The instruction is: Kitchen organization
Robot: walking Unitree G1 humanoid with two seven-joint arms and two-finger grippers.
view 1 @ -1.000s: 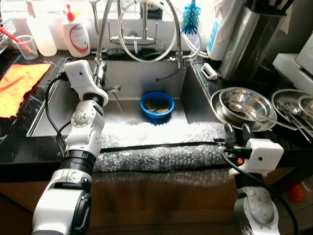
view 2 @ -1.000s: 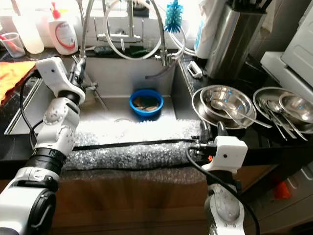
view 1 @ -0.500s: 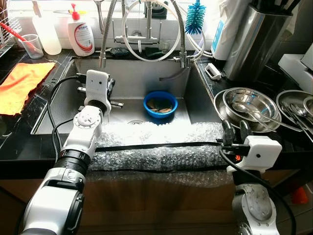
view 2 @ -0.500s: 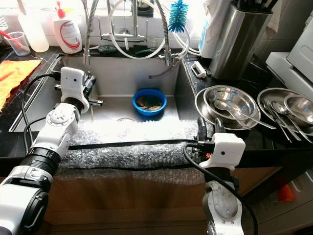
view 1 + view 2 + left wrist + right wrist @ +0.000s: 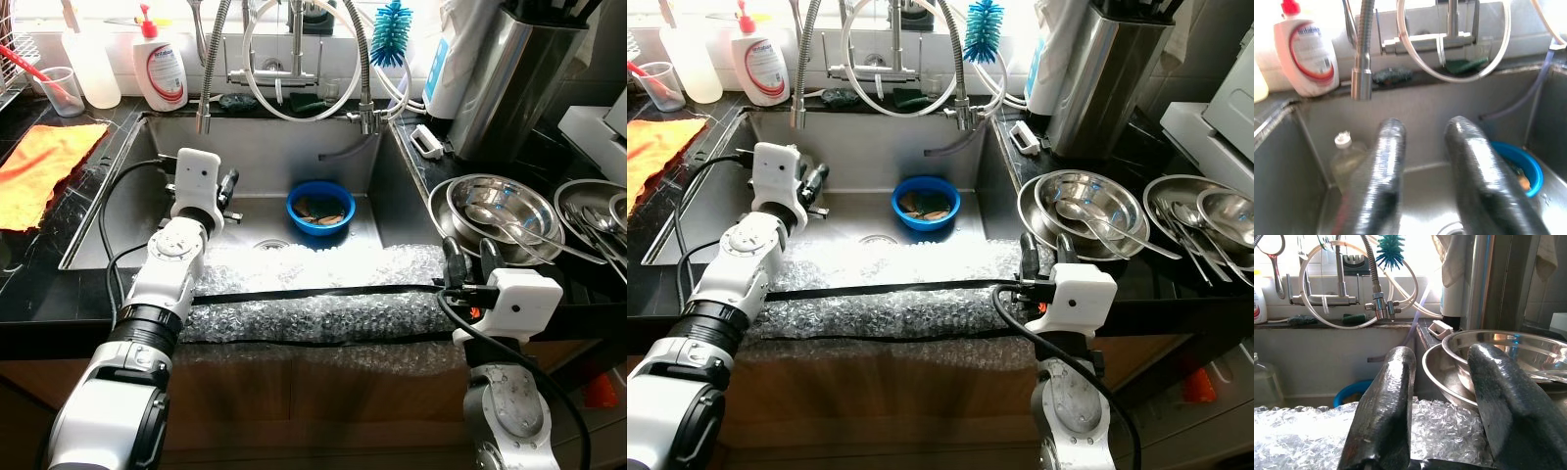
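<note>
A: How far along is the tidying judged to be?

B: Early. Nothing is held. The left claw is seen inside the sink, fingers parted and empty. A clear bottle is made out upright in the sink's corner, just ahead of that claw, untouched. The blue bowl with scraps is left on the sink floor, near the drain.

A: And on the right?

B: The right claw is held released over the bubble wrap at the bench edge, just beside the stacked steel bowls. Spoons are left lying in them, unsorted.

A: Orientation of the likely target?

B: The bottle is taken as the target, as a guess only. Its long axis is vertical, cap pointed up. The bowl is seen mouth up.
</note>
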